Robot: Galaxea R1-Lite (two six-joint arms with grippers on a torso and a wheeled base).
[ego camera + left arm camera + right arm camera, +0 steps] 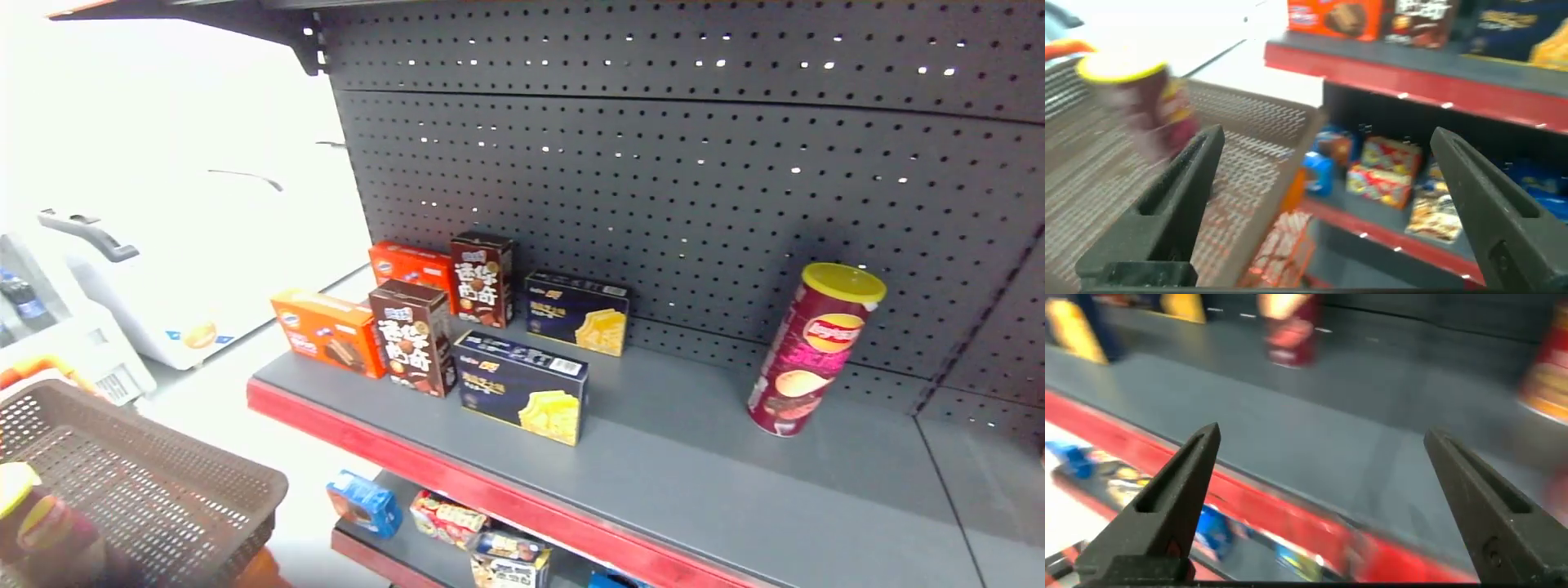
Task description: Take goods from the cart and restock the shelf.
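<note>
A maroon chip can with a yellow lid (812,351) stands upright on the grey shelf (694,465), right of the boxes. A second chip can (37,523) stands in the brown mesh cart basket (139,474) at the lower left. In the left wrist view my left gripper (1327,137) is open and holds nothing, beside the basket (1249,135), with the basket's can (1143,102) a little beyond one finger. My right gripper (1323,433) is open and holds nothing, in front of the shelf's red edge (1282,510), with the shelf can (1290,331) farther back.
Orange, brown and dark blue snack boxes (522,384) stand in two rows at the shelf's left end. Black pegboard (694,180) backs the shelf. The lower shelf holds packaged goods (445,518). Another red pack (1547,376) is blurred at the right wrist view's edge.
</note>
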